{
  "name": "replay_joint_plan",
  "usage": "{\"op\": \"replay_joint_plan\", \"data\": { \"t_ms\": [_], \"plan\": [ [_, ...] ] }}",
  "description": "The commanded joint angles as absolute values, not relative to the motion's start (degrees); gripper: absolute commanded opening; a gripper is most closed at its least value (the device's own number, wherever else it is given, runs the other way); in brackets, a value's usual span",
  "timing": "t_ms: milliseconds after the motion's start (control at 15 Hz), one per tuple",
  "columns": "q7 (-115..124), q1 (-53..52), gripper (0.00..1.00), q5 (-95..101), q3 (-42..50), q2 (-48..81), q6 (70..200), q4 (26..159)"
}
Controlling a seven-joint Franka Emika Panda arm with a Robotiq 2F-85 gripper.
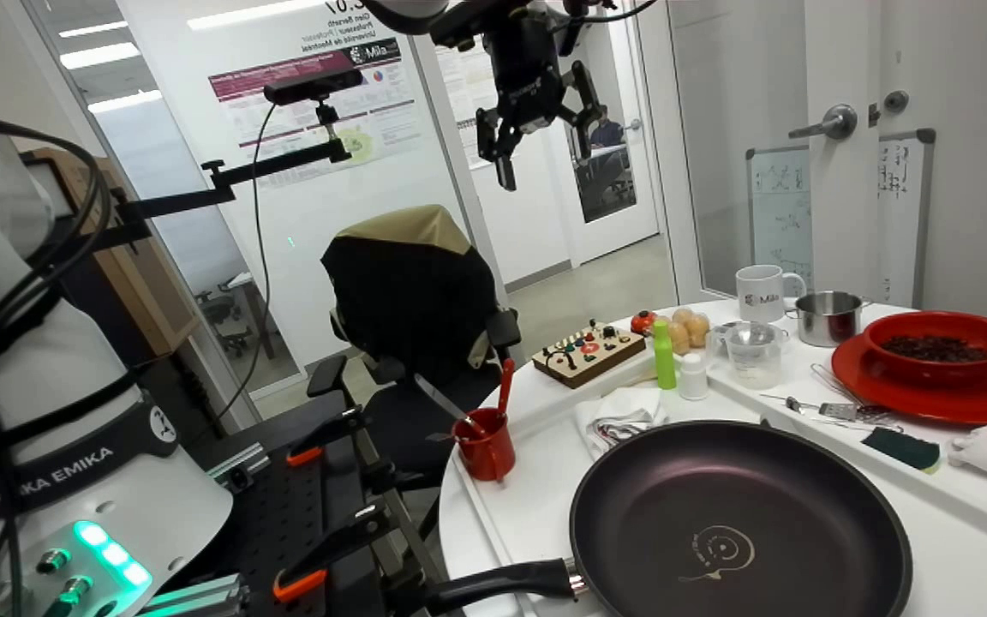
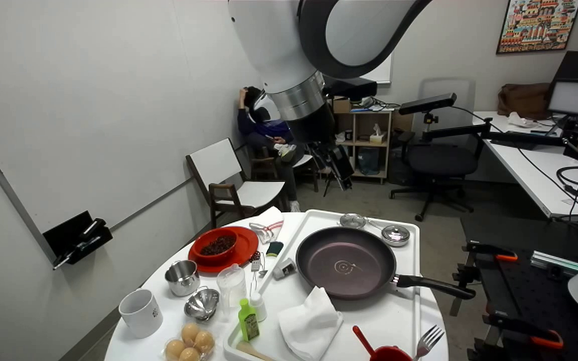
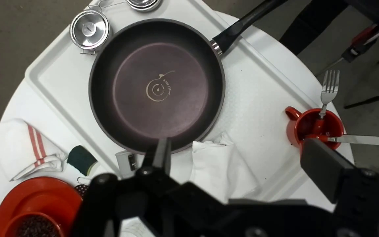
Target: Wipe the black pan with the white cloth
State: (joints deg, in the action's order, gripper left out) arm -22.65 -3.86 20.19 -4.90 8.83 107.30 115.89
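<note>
**Up high, aimed down, spread wide**

Got the arm (image 2: 276, 50) reaching in from the top edge in both exterior views. Hovering well above the white table (image 2: 428, 311), with a near-overhead look in the wrist view. Got the white tray (image 3: 255, 108) lying on the table. See the black pan (image 3: 159, 87) on the tray, open side up, with handle (image 2: 437, 285) out past the tray rim and the table edge. Tilted at the wrist (image 2: 296, 98), leaning down to the right in an exterior view. Got the gripper (image 1: 545, 163) hanging off it, pointing down, well above the tray. Find the white cloth (image 2: 310, 326) folded on the tray, just beside the pan; can't tell on contact. See the fingers (image 3: 322, 169) far apart, framing the cloth between them in the wrist view.
</note>
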Motion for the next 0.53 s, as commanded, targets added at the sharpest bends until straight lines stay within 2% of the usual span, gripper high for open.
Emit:
{"op": "replay_joint_plan", "data": {
  "t_ms": [0,200,467],
  "plan": [
    [-22.66,-3.9,1.0,20.16,-4.91,8.86,107.09,115.73],
    [-24.88,-3.74,1.0,19.31,-5.03,11.4,106.33,115.16],
    [-30.75,-3.28,1.0,22.1,-5.11,16.27,114.54,114.65]
  ]
}}
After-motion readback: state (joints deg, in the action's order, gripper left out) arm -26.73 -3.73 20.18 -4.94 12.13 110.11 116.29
